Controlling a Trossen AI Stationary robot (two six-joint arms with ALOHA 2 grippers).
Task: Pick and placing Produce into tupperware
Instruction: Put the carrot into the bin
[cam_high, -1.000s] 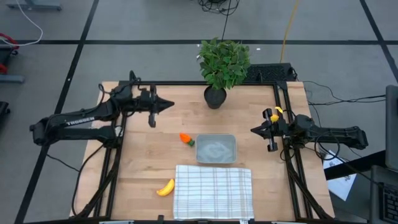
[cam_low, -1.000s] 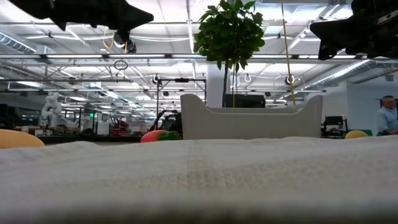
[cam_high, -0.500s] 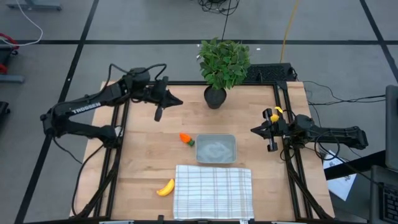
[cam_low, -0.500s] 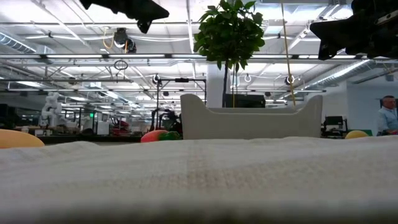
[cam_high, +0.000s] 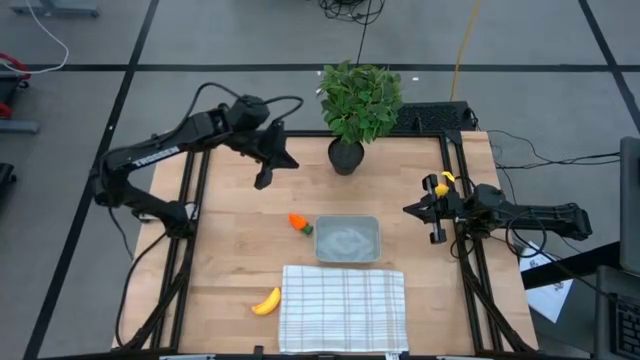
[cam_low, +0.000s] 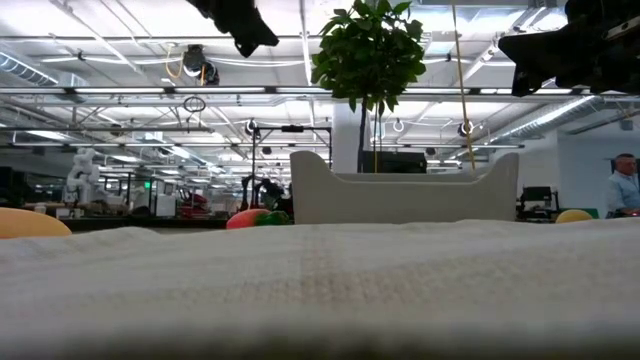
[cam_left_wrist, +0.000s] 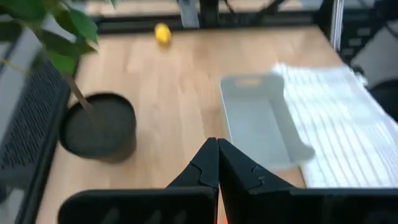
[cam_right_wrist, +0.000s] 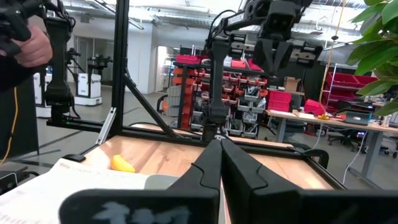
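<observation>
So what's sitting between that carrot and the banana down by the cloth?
Nothing: from the high view, only bare wooden table lies between the carrot and the banana.

Carrot (cam_high: 299, 223) lies just beside the tupperware (cam_high: 348, 240), banana (cam_high: 266, 302) beside the cloth (cam_high: 343, 308).

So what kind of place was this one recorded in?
Probably a robotics lab or workshop inside a large industrial hall: shelving stacked with red parts bins, other robot arms on stands in the background, and a black metal frame around the light wooden table.
</observation>
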